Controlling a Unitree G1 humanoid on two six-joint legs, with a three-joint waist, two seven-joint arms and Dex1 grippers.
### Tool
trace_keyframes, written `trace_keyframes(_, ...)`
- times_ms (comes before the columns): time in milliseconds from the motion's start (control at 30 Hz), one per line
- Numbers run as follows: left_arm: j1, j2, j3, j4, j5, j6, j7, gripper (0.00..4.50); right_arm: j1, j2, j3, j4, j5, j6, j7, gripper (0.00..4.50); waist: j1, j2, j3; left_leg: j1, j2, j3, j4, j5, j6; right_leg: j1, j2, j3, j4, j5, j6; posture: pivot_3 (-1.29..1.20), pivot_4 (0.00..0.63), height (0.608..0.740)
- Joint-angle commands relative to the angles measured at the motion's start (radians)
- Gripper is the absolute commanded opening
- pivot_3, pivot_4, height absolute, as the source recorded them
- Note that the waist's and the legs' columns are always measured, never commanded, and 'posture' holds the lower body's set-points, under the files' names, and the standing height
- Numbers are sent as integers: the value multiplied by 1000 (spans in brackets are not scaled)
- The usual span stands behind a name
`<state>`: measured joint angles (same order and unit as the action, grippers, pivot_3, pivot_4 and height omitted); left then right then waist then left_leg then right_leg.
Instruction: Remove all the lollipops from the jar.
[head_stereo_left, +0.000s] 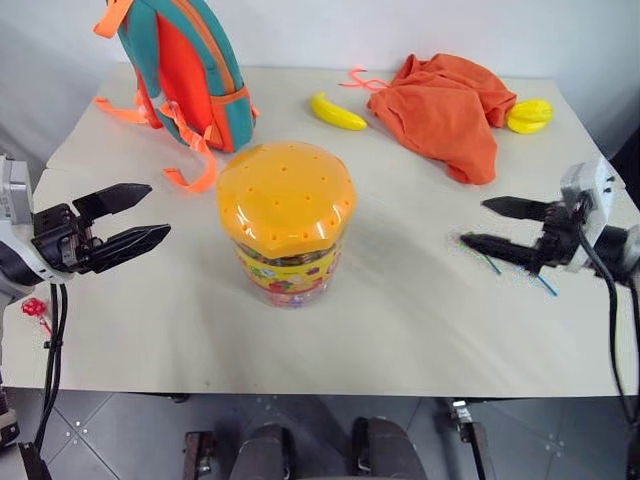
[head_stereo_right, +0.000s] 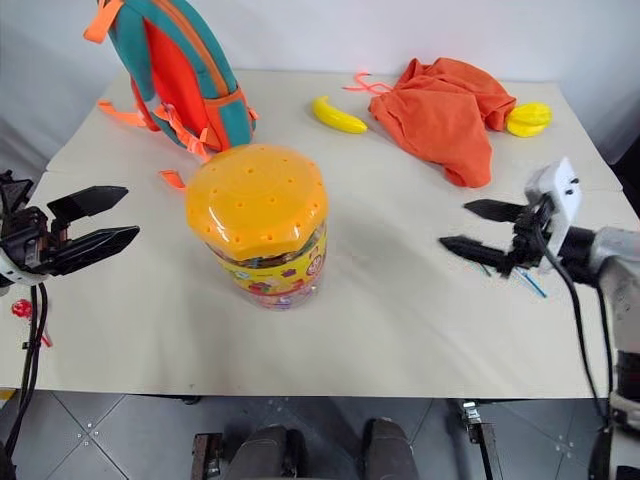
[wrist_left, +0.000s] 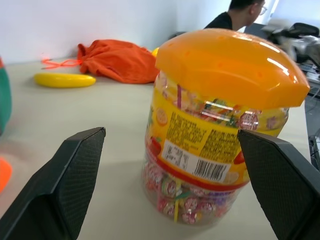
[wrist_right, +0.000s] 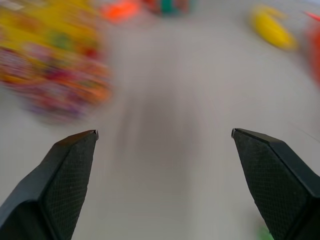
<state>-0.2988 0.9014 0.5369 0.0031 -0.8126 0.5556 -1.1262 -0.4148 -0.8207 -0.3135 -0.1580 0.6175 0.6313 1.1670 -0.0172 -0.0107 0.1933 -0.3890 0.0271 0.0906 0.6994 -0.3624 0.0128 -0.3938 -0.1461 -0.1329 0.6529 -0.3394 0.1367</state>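
— While the jar (head_stereo_left: 286, 222) stands mid-counter (head_stereo_left: 420, 300) with its lid on, where are the pincers?
— Left pincer (head_stereo_left: 150, 212) gapes empty beside it; right pincer (head_stereo_left: 475, 222) spread wide, empty, above blue and green sticks (head_stereo_left: 545, 285). A red lollipop (head_stereo_left: 34, 308) lies at the counter's left edge.

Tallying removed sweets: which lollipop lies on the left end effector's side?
The red lollipop, at the table's left edge; the blue stick and green stick lie by the right end effector.

Black textured wedge-shaped jaws, white wrist housings with small screws, black cables trailing from both arms
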Motion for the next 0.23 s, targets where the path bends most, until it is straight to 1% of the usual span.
trace_keyframes(33, 42, -44, 69, -39, 39, -108, 50, 4500, 71, 16, 100, -76, -32, -133, 80, 4482, 5, 0, 0, 0, 0, 0, 0, 0, 0, 0, 0, 0, 0, 0, 0, 0, 150, 740)
trace_keyframes(100, 74, -79, 105, -57, 40, -141, 88, 4500, 95, 28, 171, -58, -88, -190, 84, 4482, 9, -1, 0, 1, 0, 0, 0, 0, 0, 1, 0, 0, 0, 0, 0, 0, 150, 740)
trace_keyframes(233, 175, -134, 167, -134, -24, -80, 175, 4500, 65, 138, 189, 0, -84, -193, -37, 4482, 10, -1, -1, 1, 0, -1, 1, 0, 0, 1, -1, 0, 0, 0, 0, 0, 150, 740)
